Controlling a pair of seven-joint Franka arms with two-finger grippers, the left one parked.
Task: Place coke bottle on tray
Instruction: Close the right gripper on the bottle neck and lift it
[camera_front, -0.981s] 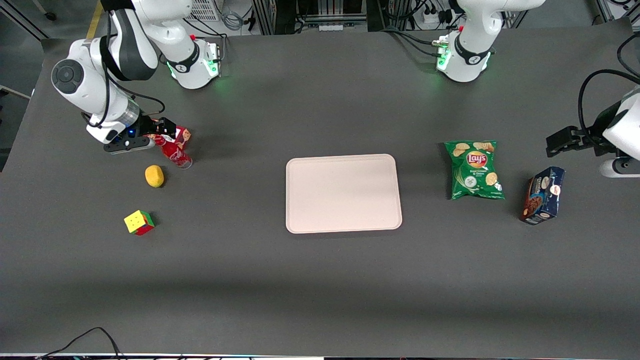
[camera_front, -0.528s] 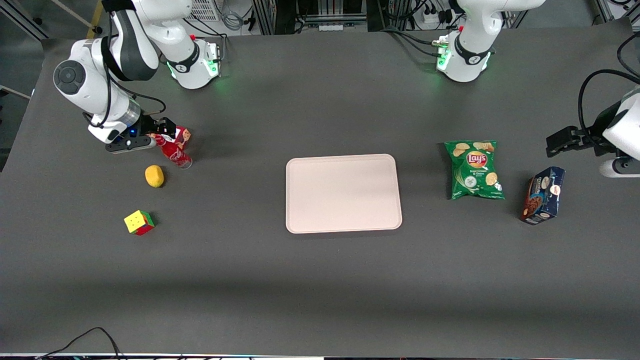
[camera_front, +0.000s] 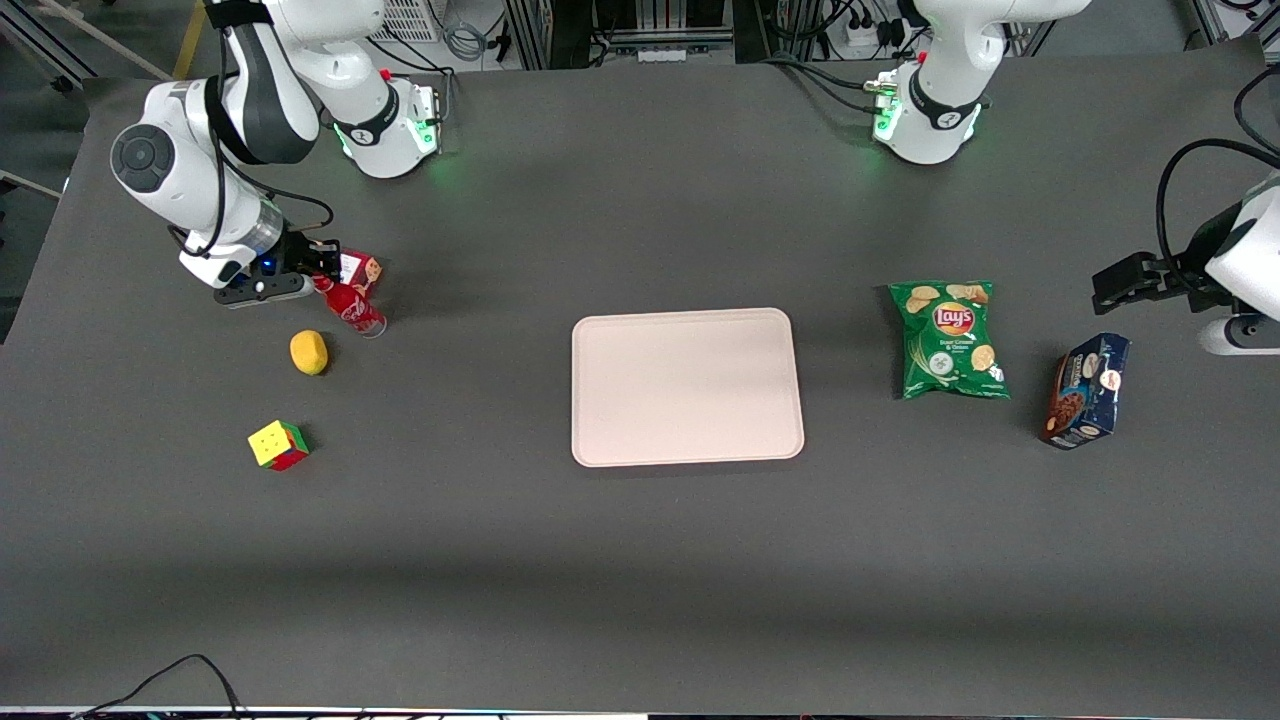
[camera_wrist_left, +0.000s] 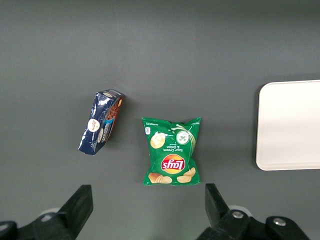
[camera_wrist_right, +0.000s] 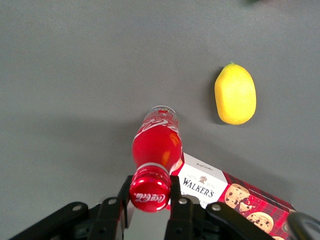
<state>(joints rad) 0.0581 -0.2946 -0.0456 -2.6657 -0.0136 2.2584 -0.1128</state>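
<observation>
The coke bottle (camera_front: 352, 308) is small and red, with a red cap and white script. It stands at the working arm's end of the table, leaning in the front view. My right gripper (camera_front: 322, 283) is shut on its cap and neck. In the right wrist view, the two black fingers press the cap from both sides, gripper (camera_wrist_right: 150, 195), bottle (camera_wrist_right: 156, 145). The pale pinkish-beige tray (camera_front: 686, 386) lies flat mid-table, well apart from the bottle toward the parked arm, with nothing on it. Its edge also shows in the left wrist view (camera_wrist_left: 290, 125).
A red Walkers cookie box (camera_front: 362, 268) touches the bottle, also in the wrist view (camera_wrist_right: 235, 195). A lemon (camera_front: 309, 352) and a Rubik's cube (camera_front: 278, 445) lie nearer the front camera. A green chips bag (camera_front: 950, 340) and a blue cookie box (camera_front: 1085, 390) lie toward the parked arm.
The right arm has barely moved, but its gripper has closed on the bottle's cap. The gripper now covers less of the cookie box.
</observation>
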